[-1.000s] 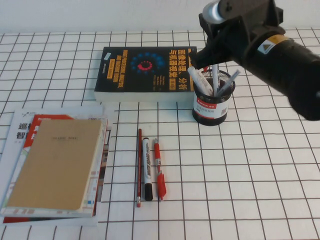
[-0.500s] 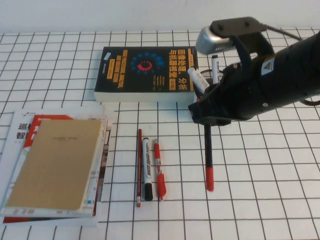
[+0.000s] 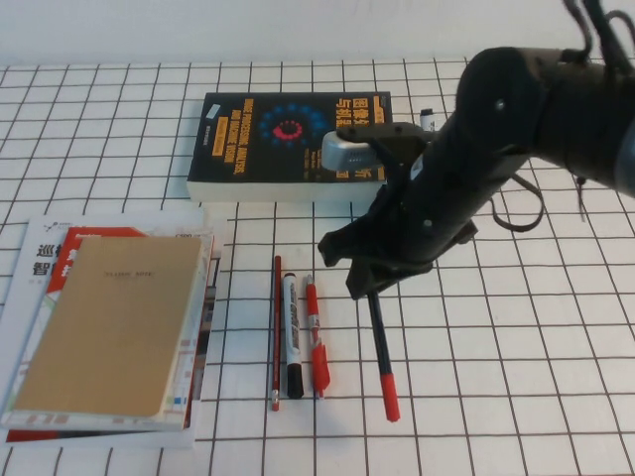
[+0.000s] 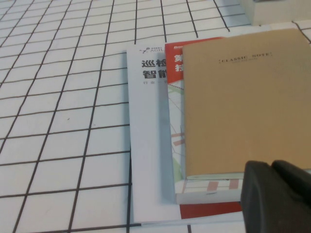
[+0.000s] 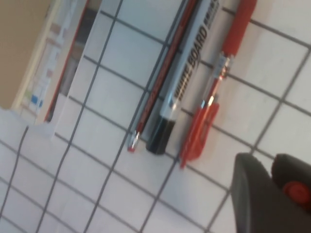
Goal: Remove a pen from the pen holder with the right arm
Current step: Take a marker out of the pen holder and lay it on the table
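Left claw [image 4: 270, 170]: parked short of the notebook [image 4: 233, 107], near left.
Pen [image 3: 382, 362]: dangling red tip down, just right of three laid pens [image 3: 298, 337].
Right claw [image 3: 369, 283]: clamped on its top.
Risk: slanted grip may slip, dropping it onto the tabletop [image 3: 516, 397].

Right end effector [image 3: 369, 291] extended, pinching pen [image 3: 383, 359] (left end effector [image 4: 273, 196] hovers low).

Matt tan paper notebook [image 3: 114, 322]; glossy-covered book [image 3: 288, 134]; smooth plastic pen [image 3: 382, 357] in the matt black right gripper [image 3: 369, 288].
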You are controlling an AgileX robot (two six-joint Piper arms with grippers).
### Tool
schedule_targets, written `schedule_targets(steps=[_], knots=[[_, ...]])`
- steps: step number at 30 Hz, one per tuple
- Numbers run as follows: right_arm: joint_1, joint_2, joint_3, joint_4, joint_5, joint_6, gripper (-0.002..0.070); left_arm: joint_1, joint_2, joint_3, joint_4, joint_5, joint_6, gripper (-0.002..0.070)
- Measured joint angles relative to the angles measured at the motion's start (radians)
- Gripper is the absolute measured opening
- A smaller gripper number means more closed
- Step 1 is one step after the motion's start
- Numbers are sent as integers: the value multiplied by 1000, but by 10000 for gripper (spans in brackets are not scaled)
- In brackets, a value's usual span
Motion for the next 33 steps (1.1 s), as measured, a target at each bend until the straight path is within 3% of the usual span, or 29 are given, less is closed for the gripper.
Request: schedule_targets(steps=[12, 23, 25, 30, 33], knots=[[-13, 303, -254, 68, 24, 4, 46, 0, 0, 0, 0, 0, 0, -4], [-30, 374, -296, 83, -19, 6, 53, 0, 0, 0, 0, 0, 0, -4], [-30, 374, -297, 83, -31, 6, 83, 0, 0, 0, 0, 0, 0, -4], [-30, 376, -297, 83, -41, 6, 252, 0, 0, 0, 0, 0, 0, -4], [-30, 376, -297, 83, -41, 6, 297, 0, 0, 0, 0, 0, 0, -4]])
